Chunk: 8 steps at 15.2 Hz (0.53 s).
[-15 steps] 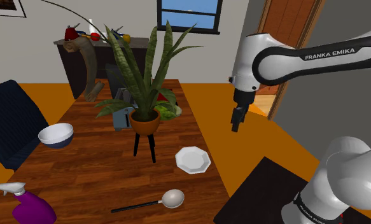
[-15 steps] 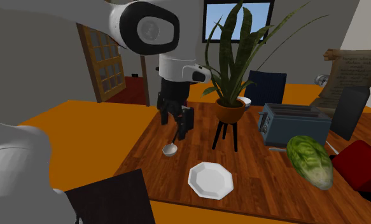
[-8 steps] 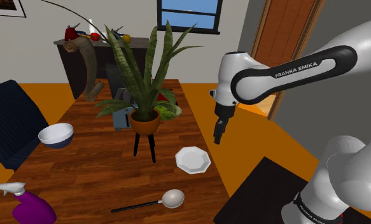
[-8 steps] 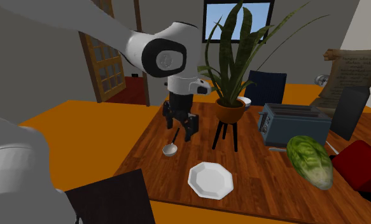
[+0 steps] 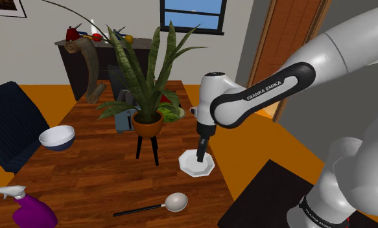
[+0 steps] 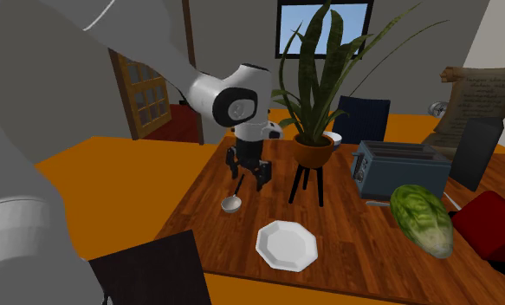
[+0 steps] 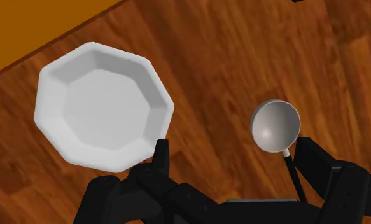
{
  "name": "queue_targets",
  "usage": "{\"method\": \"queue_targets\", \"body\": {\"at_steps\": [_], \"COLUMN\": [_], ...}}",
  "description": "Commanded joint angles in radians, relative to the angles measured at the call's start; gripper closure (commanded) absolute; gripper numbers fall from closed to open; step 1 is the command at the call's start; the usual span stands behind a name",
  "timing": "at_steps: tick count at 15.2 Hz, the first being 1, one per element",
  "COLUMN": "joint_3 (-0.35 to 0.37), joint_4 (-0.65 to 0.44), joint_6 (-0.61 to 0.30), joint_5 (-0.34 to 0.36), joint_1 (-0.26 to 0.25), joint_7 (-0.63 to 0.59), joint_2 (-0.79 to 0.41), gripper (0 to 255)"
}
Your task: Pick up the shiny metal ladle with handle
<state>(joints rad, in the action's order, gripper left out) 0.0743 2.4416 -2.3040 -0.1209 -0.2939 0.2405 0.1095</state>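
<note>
The shiny metal ladle (image 5: 175,203) lies flat on the wooden table (image 5: 96,175) near its front edge, its thin dark handle pointing toward the shoulder view's left. My black gripper (image 5: 200,156) hangs open above the table, near the ladle's bowl. In the wrist view the ladle's round bowl (image 7: 275,125) sits on the wood just ahead of one finger (image 7: 310,158), and the plate (image 7: 104,105) lies beyond the other finger. Nothing is held. In the second exterior view the gripper (image 6: 247,176) hovers just above the ladle (image 6: 231,204).
A tall potted plant (image 5: 148,122) on a small stand rises mid-table, with a toaster (image 5: 125,118) behind it. A white bowl (image 5: 56,137) and a purple spray bottle (image 5: 26,212) sit toward the shoulder view's left. A lettuce (image 6: 422,218) lies beside the toaster. The table edge runs close to the plate.
The arm has swung toward the shoulder view's left and lowered, from beyond the table's edge to near the ladle. The fingers stay open and the ladle has not moved.
</note>
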Motion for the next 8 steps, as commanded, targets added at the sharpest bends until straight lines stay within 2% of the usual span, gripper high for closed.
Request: {"method": "queue_targets", "body": {"at_steps": [1, 8], "joint_3": [0.012, 0.066], "joint_4": [-0.023, -0.146], "joint_6": [-0.05, -0.185], "joint_5": [-0.007, -0.005], "joint_1": [-0.015, -0.069], "joint_7": [0.023, 0.07], "joint_2": [-0.064, -0.292], "gripper": [0, 0]}}
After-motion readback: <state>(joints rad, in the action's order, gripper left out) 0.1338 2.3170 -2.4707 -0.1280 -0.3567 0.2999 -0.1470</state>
